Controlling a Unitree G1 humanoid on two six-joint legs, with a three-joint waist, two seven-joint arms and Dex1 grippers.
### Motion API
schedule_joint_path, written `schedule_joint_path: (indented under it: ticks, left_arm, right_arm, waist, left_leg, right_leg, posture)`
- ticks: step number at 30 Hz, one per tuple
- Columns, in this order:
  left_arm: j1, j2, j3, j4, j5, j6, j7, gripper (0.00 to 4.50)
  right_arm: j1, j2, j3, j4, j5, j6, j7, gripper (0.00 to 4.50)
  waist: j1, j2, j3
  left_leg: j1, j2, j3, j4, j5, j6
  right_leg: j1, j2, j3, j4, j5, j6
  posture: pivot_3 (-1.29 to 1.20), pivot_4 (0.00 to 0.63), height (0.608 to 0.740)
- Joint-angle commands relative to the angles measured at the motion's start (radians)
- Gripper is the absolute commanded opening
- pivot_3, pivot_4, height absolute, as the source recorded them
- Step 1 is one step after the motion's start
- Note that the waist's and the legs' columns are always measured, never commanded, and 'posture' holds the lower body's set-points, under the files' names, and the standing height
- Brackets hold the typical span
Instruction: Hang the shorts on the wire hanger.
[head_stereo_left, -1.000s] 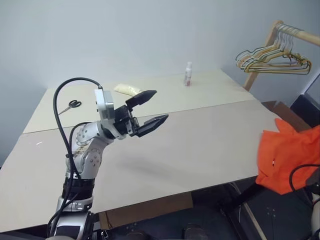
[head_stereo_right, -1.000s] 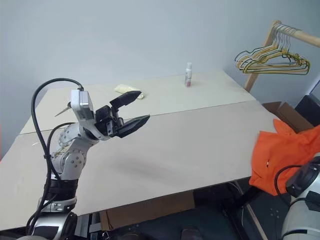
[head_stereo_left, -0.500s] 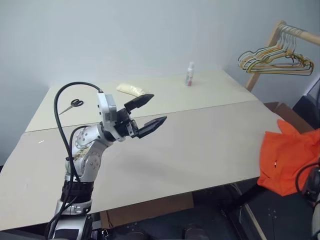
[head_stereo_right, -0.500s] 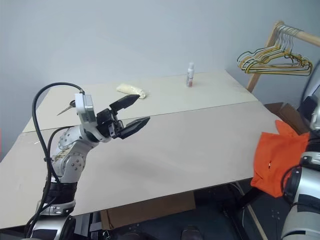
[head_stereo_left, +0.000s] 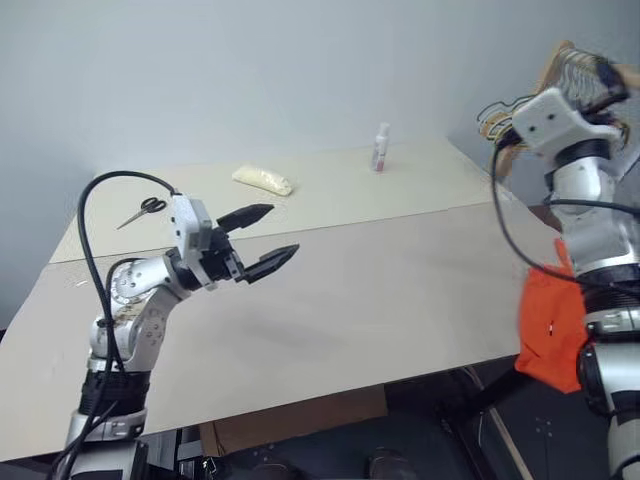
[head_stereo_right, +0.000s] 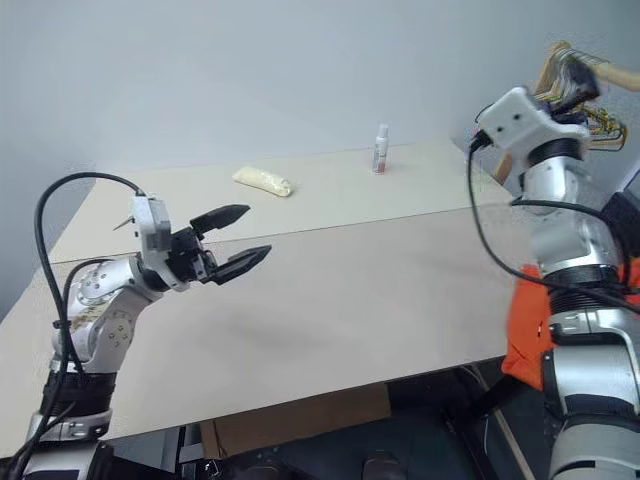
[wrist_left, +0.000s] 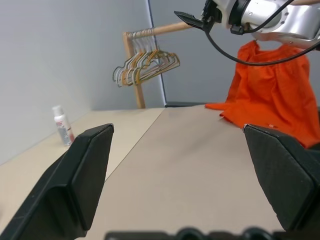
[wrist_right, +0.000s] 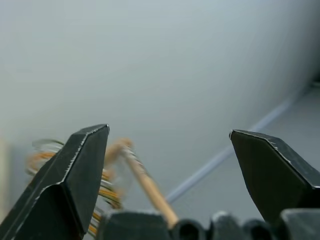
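The orange shorts hang just beyond the table's right edge, partly hidden behind my raised right arm; they are also in the left wrist view. The wire hangers are on the wooden rack. My right gripper is open and empty, held high at the right and pointing up at the wooden rail of the hanger rack. It is well above the shorts and apart from them. My left gripper hovers open and empty over the left part of the table, far from the shorts.
A bunch of yellow and pastel hangers hangs on the wooden rack at the far right. A small bottle, a pale yellow packet and scissors lie along the table's far side. A cardboard box sits under the table.
My right arm has swung up from the lower right and now stands in front of the hanger rack. The left gripper has drifted a little left and down, still open.
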Motion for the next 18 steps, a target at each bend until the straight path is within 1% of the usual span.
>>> schedule_joint_path:
  ticks: [1,2,5,6,8,12,16,18]
  left_arm:
    - [0.047,0.047,0.032,0.019,0.005,0.005,-0.042,4.5]
    - [0.066,0.055,0.032,0.024,0.014,-0.001,-0.044,4.5]
    - [0.114,0.077,0.034,0.028,0.037,-0.01,-0.051,4.5]
    - [0.127,0.085,0.035,0.028,0.047,-0.014,-0.052,4.5]
    - [0.145,0.102,0.036,0.03,0.066,-0.028,-0.059,4.5]
    - [0.156,0.119,0.041,0.024,0.08,-0.03,-0.06,4.5]
    - [0.156,0.129,0.042,0.01,0.068,-0.02,-0.074,4.5]
    - [0.156,0.13,0.043,0.005,0.063,-0.015,-0.074,4.5]
  right_arm:
    - [0.08,0.022,-0.02,-0.185,0.216,0.1,0.343,4.45]
    - [0.112,0.019,-0.014,-0.226,0.255,0.122,0.424,4.45]
    - [0.198,0.007,-0.016,-0.326,0.348,0.168,0.599,4.45]
    - [0.218,0.007,-0.024,-0.358,0.39,0.206,0.65,4.45]
    - [0.259,-0.006,-0.021,-0.403,0.416,0.209,0.725,4.45]
    - [0.337,-0.035,0.009,-0.451,0.379,0.182,0.797,4.45]
    - [0.383,-0.025,0.023,-0.47,0.333,0.161,0.793,4.45]
    - [0.383,-0.013,0.024,-0.47,0.324,0.193,0.789,4.45]
  waist:
    - [0.001,0.0,0.0]
    - [0.003,0.0,0.0]
    - [0.018,-0.001,0.001]
    - [0.024,-0.001,0.001]
    - [0.031,-0.001,0.001]
    - [0.057,-0.002,0.001]
    - [0.081,-0.002,0.001]
    - [0.082,-0.002,0.001]
  left_leg:
    - [0.0,0.0,0.0,0.0,0.0,0.0]
    - [0.0,0.0,-0.001,0.0,0.0,0.0]
    - [-0.002,0.0,-0.002,0.0,-0.002,0.003]
    - [-0.002,0.0,-0.002,0.0,-0.002,0.003]
    - [-0.002,0.0,-0.003,0.0,-0.002,0.003]
    - [-0.002,0.0,-0.006,0.0,-0.002,0.001]
    - [-0.002,0.0,-0.008,0.0,-0.001,-0.001]
    - [-0.002,0.0,-0.008,0.0,0.0,-0.002]
  right_leg:
    - [0.0,0.0,0.0,0.0,0.0,0.0]
    - [0.0,0.0,-0.001,0.0,0.0,0.0]
    - [-0.001,-0.001,-0.003,0.0,0.0,0.0]
    - [-0.002,-0.001,-0.003,0.0,0.0,0.0]
    - [-0.002,-0.001,-0.004,0.0,0.0,0.0]
    - [-0.002,-0.002,-0.007,0.0,0.0,0.0]
    - [-0.001,-0.002,-0.01,0.001,0.001,-0.002]
    - [-0.001,-0.002,-0.011,0.001,0.001,-0.003]
  posture:
    - [0.1,0.0,0.74]
    - [0.1,0.0,0.74]
    - [0.11,0.0,0.74]
    - [0.11,0.0,0.74]
    - [0.13,0.0,0.74]
    - [0.15,0.0,0.74]
    - [0.18,0.0,0.74]
    - [0.18,0.0,0.74]
